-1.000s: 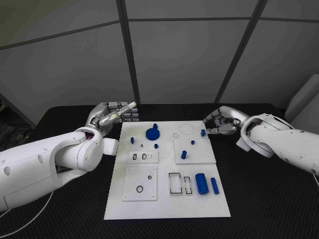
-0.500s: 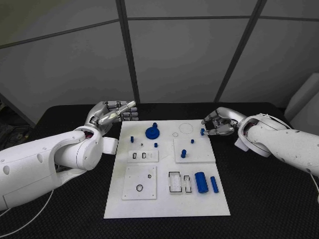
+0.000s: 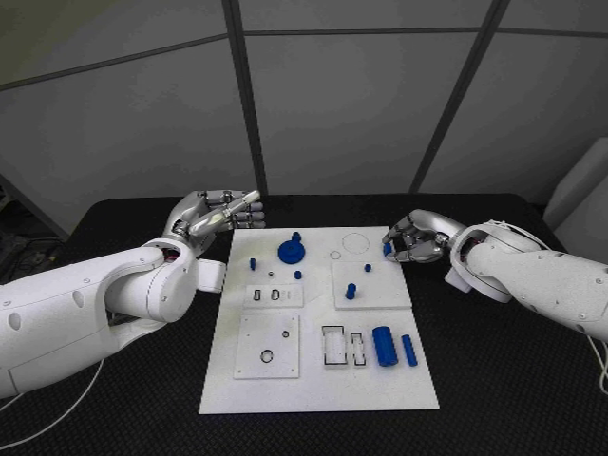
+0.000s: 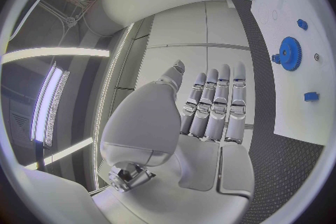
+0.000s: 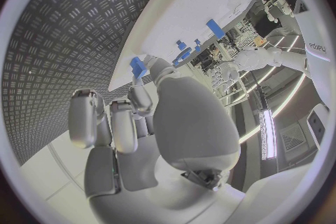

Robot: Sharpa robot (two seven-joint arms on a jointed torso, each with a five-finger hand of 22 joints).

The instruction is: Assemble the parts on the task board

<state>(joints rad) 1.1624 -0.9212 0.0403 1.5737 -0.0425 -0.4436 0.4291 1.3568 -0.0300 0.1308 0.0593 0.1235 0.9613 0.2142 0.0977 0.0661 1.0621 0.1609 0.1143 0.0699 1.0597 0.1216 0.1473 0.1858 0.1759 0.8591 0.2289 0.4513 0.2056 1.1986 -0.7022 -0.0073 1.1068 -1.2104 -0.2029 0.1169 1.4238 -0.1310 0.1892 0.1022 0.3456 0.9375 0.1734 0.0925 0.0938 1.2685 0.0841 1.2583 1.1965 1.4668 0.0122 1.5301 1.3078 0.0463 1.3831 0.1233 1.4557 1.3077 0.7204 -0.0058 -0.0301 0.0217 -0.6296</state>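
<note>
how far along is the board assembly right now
Early. Some small blue pieces already stand on the task board, such as the peg on a raised plate. The right hand has its fingertips on a small blue part at the board's edge. The left hand holds nothing. The blue cylinder and bar lie loose.

A black table (image 3: 523,380) stands before grey wall panels (image 3: 345,104).

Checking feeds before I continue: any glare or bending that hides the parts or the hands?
Head view: even light, no glare; task board edges straight, parts sharp. Left wrist view: fisheye bends the board edge; bright light strips at one side, none over the open left hand. Right wrist view: strong bending; right hand at a small blue part, lit clearly.
</note>
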